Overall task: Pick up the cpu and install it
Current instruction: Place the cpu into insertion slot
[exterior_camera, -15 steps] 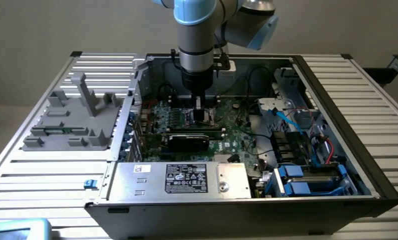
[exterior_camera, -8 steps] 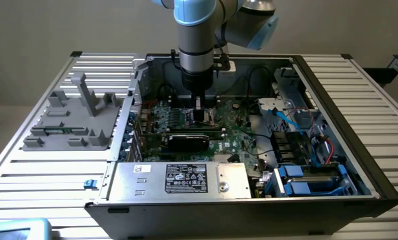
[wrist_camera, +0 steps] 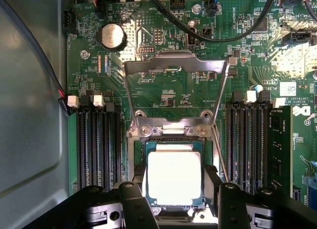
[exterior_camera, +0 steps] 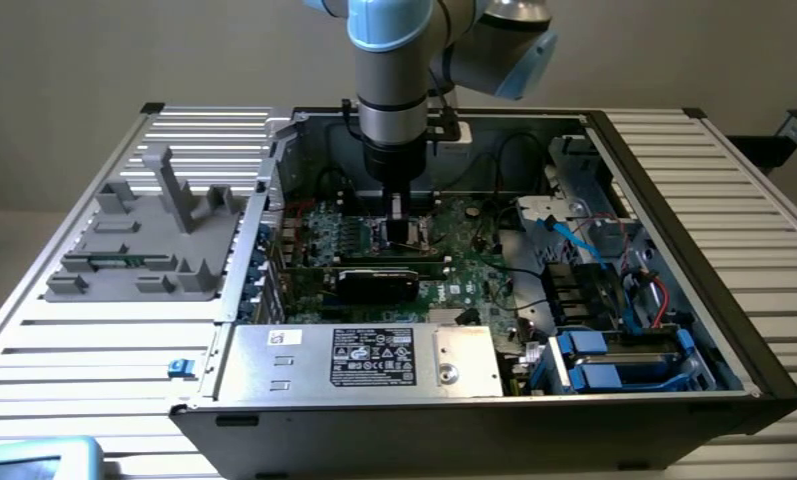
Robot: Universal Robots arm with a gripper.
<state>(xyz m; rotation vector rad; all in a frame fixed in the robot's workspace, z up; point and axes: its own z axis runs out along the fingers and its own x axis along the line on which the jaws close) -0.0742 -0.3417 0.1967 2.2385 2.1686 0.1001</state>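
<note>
The end effector (wrist_camera: 174,192) grasps the cpu (wrist_camera: 174,175) by two opposite sides, directly over the socket (wrist_camera: 172,140), whose frame (wrist_camera: 176,65) stands open.

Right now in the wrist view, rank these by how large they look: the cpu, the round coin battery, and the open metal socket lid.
1. metal socket lid, largest by outline; it stands open, so it may be nearer the camera.
2. cpu.
3. coin battery, clearly smallest.
</note>
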